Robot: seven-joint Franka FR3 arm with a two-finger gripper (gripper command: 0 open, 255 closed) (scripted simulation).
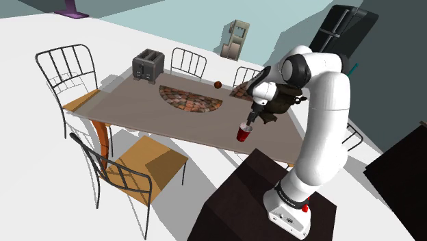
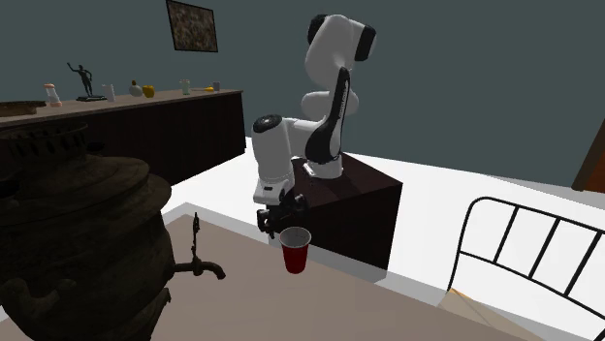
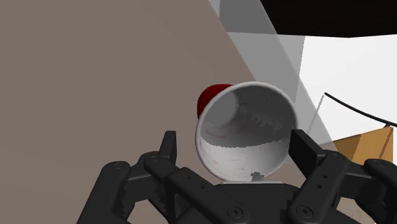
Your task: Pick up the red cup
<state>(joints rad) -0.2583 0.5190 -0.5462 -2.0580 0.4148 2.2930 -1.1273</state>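
Observation:
The red cup with a white inside stands upright on the brown table, close to the edge nearest my stand. My black gripper hangs just above its rim, tilted. From the second exterior view the cup sits just below the gripper. In the wrist view the gripper is open and the cup's mouth lies between the fingers. One finger is close to the rim, while the other finger stands a little off it.
A toaster, a patterned half-round mat and a small brown ball lie farther along the table. Wire chairs ring it. A big dark samovar stands near the second exterior camera, and a chair back is to the right of the cup in its view.

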